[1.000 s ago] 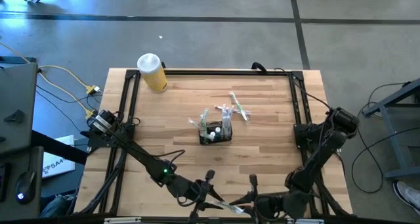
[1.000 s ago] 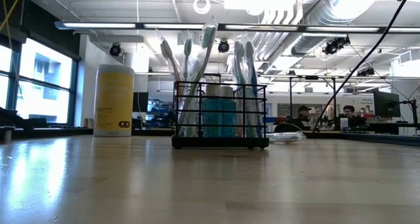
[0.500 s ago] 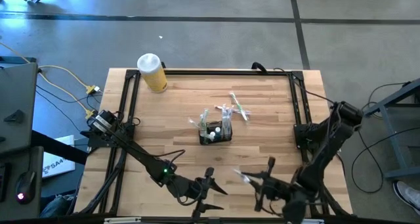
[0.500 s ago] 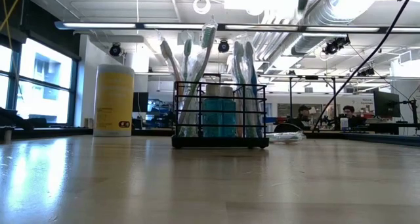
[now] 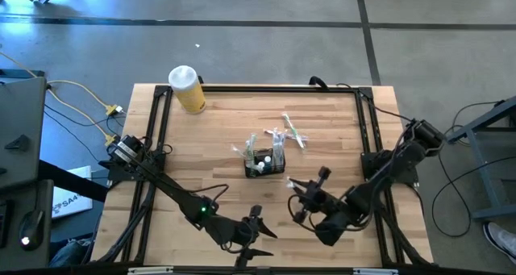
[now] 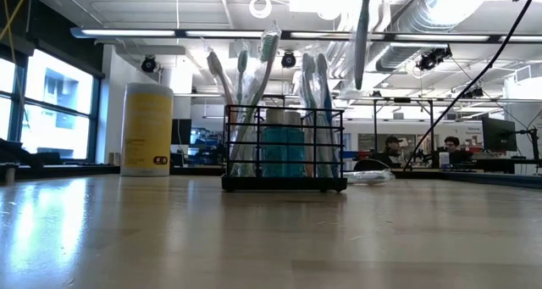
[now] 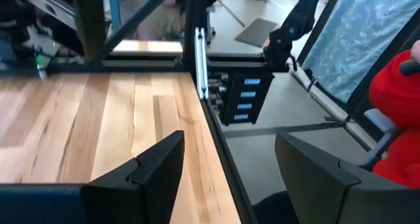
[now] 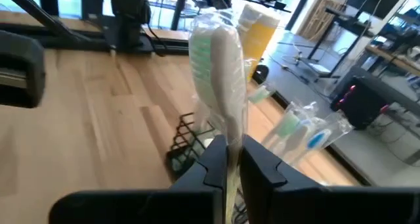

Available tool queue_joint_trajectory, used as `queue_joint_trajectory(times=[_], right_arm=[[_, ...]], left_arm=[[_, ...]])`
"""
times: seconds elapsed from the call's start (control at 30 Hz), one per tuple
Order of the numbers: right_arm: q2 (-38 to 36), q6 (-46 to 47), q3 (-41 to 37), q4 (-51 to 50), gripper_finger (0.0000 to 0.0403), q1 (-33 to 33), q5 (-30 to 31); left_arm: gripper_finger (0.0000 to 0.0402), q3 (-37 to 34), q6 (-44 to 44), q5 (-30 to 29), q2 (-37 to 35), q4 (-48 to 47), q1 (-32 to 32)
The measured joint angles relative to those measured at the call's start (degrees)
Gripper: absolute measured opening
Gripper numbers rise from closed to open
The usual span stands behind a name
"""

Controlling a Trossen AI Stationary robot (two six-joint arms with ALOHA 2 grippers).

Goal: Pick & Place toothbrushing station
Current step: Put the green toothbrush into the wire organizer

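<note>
- Since the earlier shot the right gripper (image 5: 300,201) has swung in from the table's near edge toward the middle, and it's carrying a wrapped toothbrush (image 8: 220,86). In the low view that brush (image 6: 362,35) now hangs in from the top, where a second back there was nothing.
- The toothbrushing station (image 5: 266,164) sits mid-table, already crowded with wrapped brushes (image 6: 254,77) and a blue-and-white bottle (image 6: 282,145).
- The right gripper is clenched on the brush's neck, high up, so only the head pokes past the fingers, with the caddy (image 8: 187,142) ahead of it.
- The left gripper (image 7: 226,168) is parked at the near edge, jaws spread, holding nothing.
- My worry: the caddy's packed, so the incoming brush could snag on a crinkly wrapper or on the wire rim and tip the light box or shove it along.
- A loose wrapper could also let the brush slip in the grip.
- A couple of wrapped brushes (image 5: 292,132) lie on the table (image 5: 210,138) just behind the caddy, and a yellow canister (image 5: 187,89) stands at the far left corner.
</note>
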Motion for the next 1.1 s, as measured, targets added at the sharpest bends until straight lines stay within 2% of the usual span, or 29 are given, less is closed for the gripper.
queue_joint_trajectory(times=[0.47, 0.67, 0.77, 0.87, 1.1], right_arm=[[-1.06, -2.98, -2.94, 0.84, 0.0013, -6.35, -3.5], [-2.95, -15.23, -2.99, 12.91, 0.0013, -3.02, -4.01], [-3.37, -19.66, -2.99, 15.64, 0.0013, -3.43, -4.01], [-3.39, -19.44, -2.99, 13.94, 0.0013, -5.42, -4.29], [-2.8, -17.43, -3.02, 13.16, 0.0013, -10.54, -10.21]], left_arm=[[0.0234, -0.02, -5.61, 4.54, 0.0, -2.87, -0.02], [0.0234, -0.02, -8.44, 7.07, 0.0, -3.73, -0.02], [0.0234, -0.02, -8.59, 7.07, 0.0, -3.66, -0.02], [0.0234, -0.02, -9.73, 7.07, 0.0, -3.64, -0.07], [0.0234, -0.02, -13.31, 7.05, 0.0, -5.17, -0.21]])
